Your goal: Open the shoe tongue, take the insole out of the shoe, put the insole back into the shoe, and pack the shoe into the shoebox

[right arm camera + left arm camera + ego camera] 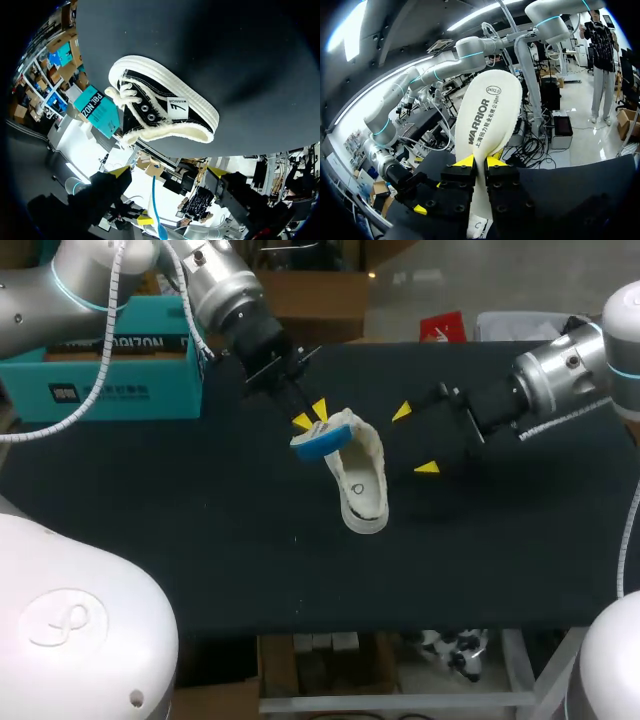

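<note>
Our left pincer point(311, 414) pinching the printed insole point(487, 120) well above the shoe's point(362, 480) 11 o'clock end, shoe lying mid desk point(200, 540), our right pincer point(414, 440) spread at its 2 o'clock, labelled teal shoebox point(110, 375) at 10 o'clock

The left arm point(215, 280) comes in from the far left corner, and the left gripper point(310, 415) pinches the insole point(487, 115) between both fingers. The right arm point(560, 375) stretches in low from the right, with the right gripper point(413, 440) spread wide.

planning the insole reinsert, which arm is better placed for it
Left: the left gripper is shut on the insole well above the shoe; the right gripper hangs open and empty.
</note>
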`<state>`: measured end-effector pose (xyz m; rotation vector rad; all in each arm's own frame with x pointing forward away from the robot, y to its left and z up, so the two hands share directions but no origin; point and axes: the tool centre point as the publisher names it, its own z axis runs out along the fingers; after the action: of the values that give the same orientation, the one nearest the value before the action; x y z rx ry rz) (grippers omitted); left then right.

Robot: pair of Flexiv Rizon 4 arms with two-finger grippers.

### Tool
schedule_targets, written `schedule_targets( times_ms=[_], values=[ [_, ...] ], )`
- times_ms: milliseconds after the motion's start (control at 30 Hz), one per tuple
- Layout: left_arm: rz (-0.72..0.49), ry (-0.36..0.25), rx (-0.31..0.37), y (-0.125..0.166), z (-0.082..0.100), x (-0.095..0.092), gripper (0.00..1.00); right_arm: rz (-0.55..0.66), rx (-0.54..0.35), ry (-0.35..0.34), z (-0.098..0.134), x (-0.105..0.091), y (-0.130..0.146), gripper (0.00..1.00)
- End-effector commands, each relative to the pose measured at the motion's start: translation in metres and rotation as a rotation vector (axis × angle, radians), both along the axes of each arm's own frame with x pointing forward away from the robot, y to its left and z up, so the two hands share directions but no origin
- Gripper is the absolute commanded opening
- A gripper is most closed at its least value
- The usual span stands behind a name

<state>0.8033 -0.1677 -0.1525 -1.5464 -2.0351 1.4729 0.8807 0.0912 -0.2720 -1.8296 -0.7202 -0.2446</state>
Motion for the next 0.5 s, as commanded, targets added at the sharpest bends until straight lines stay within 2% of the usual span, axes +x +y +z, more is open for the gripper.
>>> schedule_targets(
  times_ms=[33,300,500],
  values=[
    [-0.036,-0.011,-0.026,-0.01,-0.01,0.004,0.0,-0.056,0.035,0.018,-0.003,-0.009,0.004,1.0],
    [-0.082,-0.044,-0.071,-0.026,-0.025,0.017,0.0,-0.087,0.085,0.035,0.001,-0.008,0.019,1.0],
    [-0.079,-0.072,-0.076,-0.035,-0.034,0.024,0.0,-0.101,0.105,0.035,0.004,-0.009,0.025,1.0]
  ],
)
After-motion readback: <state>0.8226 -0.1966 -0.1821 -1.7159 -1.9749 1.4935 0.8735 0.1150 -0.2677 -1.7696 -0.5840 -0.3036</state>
